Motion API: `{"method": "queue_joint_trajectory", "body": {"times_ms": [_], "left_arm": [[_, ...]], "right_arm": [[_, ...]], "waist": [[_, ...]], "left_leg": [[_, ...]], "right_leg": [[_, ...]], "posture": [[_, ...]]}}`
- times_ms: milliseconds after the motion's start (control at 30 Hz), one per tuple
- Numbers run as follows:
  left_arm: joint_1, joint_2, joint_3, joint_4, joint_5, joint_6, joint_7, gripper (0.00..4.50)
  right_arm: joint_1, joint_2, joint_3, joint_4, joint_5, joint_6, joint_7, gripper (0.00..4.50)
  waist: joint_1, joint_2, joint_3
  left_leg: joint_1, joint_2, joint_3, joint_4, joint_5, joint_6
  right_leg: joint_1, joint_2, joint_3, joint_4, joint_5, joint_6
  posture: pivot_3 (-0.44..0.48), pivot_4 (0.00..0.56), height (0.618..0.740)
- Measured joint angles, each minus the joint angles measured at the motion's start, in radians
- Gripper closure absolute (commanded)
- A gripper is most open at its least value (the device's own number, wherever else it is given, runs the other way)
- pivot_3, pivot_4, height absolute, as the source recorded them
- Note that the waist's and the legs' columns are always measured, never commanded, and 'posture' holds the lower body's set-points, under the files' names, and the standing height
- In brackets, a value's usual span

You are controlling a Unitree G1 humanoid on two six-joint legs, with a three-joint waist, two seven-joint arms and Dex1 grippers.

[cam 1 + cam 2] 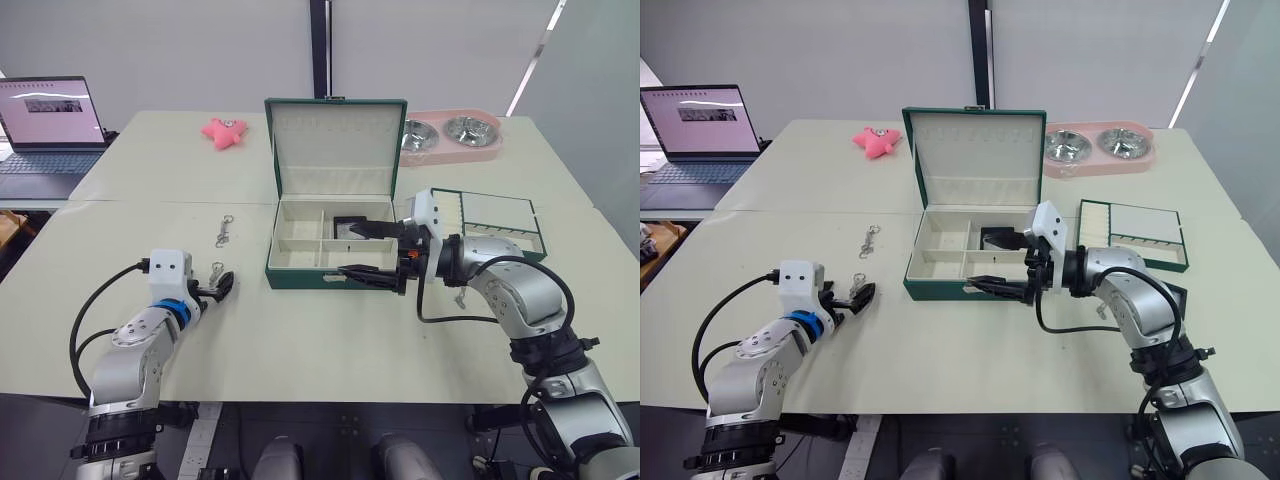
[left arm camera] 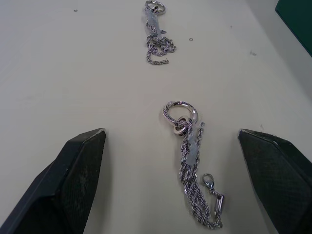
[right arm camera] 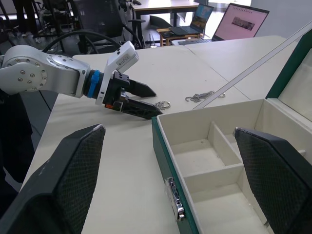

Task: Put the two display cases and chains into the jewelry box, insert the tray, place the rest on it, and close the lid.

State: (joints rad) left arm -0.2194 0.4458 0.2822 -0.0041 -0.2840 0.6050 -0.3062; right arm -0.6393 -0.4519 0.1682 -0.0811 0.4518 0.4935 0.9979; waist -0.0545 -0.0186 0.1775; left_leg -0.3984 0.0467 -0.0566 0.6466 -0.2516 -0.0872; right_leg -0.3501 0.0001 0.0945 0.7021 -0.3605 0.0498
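1. While my left pincer (image 1: pixel 222 285) rests low on the table (image 1: pixel 300 340) with its fingers spread apart, one chain (image 2: pixel 192 161) lies between them, its ring end pointing away from me; nothing is gripped.
2. My right pincer (image 1: pixel 372 252) hangs at the front right corner of the jewelry box (image 1: pixel 330 245), fingers wide apart and holding nothing, one finger over the box's right compartments and the other at its front wall.
3. Just past my left fingers, a second chain (image 1: pixel 224 231) lies loose on the table, well apart from the box.
4. Inside the box, a display case (image 1: pixel 347 227) sits in a rear compartment, partly hidden by my right pincer. The left compartments look bare.
5. Right of the box, behind my right forearm, the tray (image 1: pixel 490 224) lies flat on the table, just beside the box and outside it.
6. At the back of the box the lid (image 1: pixel 336 147) stands upright, open.
7. Farther off, a pink plush toy (image 1: pixel 224 131) lies to the left of the lid, and a pink double-bowl dish (image 1: pixel 452 138) sits to the right.
8. Farthest left, an open laptop (image 1: pixel 50 125) stands on a neighbouring table.
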Motion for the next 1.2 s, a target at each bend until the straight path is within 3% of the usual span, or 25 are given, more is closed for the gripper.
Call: {"method": "queue_joint_trajectory", "body": {"times_ms": [233, 267, 500, 800, 1200], "left_arm": [[0.0, 0.002, -0.001, 0.008, 0.001, 0.001, -0.011, 0.02], [0.0, 0.003, -0.001, 0.01, 0.001, 0.001, -0.012, 0.19], [0.0, 0.012, 0.004, 0.031, 0.009, -0.003, -0.013, 1.91], [-0.001, 0.013, 0.009, 0.046, 0.01, -0.01, -0.028, 4.48], [-0.006, 0.01, 0.015, 0.071, 0.009, -0.046, -0.034, 4.48]], "right_arm": [[0.0, 0.0, -0.01, 0.0, 0.0, 0.0, -0.001, 0.0], [0.0, 0.0, -0.01, 0.0, 0.0, 0.0, -0.001, 0.0], [0.0, -0.003, -0.01, 0.0, 0.0, 0.0, 0.0, 0.0], [0.0, -0.005, -0.01, 0.0, 0.0, 0.0, 0.001, 0.0], [0.0, -0.006, -0.012, 0.011, 0.0, 0.0, 0.002, 0.0]], "waist": [[0.0, 0.002, -0.001], [0.0, 0.002, -0.001], [0.0, 0.003, -0.002], [0.0, 0.006, -0.004], [0.0, 0.01, -0.006]], "left_leg": [[0.0, 0.0, 0.0, 0.0, 0.0, 0.0], [0.0, 0.0, 0.0, 0.0, 0.0, 0.0], [0.0, 0.0, 0.001, 0.0, 0.0, 0.0], [0.0, 0.0, 0.001, 0.0, 0.0, 0.0], [0.0, -0.001, 0.001, 0.0, 0.0, 0.0]], "right_leg": [[0.0, 0.0, 0.0, 0.0, 0.0, 0.0], [0.0, 0.0, 0.0, 0.0, 0.0, 0.0], [0.0, 0.0, 0.001, 0.0, 0.0, 0.0], [0.0, 0.0, 0.001, 0.0, 0.0, 0.0], [0.001, 0.0, 0.001, -0.001, 0.0, 0.0]], "posture": [[0.0, 0.15, 0.74], [0.0, 0.15, 0.74], [0.0, 0.15, 0.74], [0.0, 0.15, 0.74], [0.0, 0.15, 0.74]]}}
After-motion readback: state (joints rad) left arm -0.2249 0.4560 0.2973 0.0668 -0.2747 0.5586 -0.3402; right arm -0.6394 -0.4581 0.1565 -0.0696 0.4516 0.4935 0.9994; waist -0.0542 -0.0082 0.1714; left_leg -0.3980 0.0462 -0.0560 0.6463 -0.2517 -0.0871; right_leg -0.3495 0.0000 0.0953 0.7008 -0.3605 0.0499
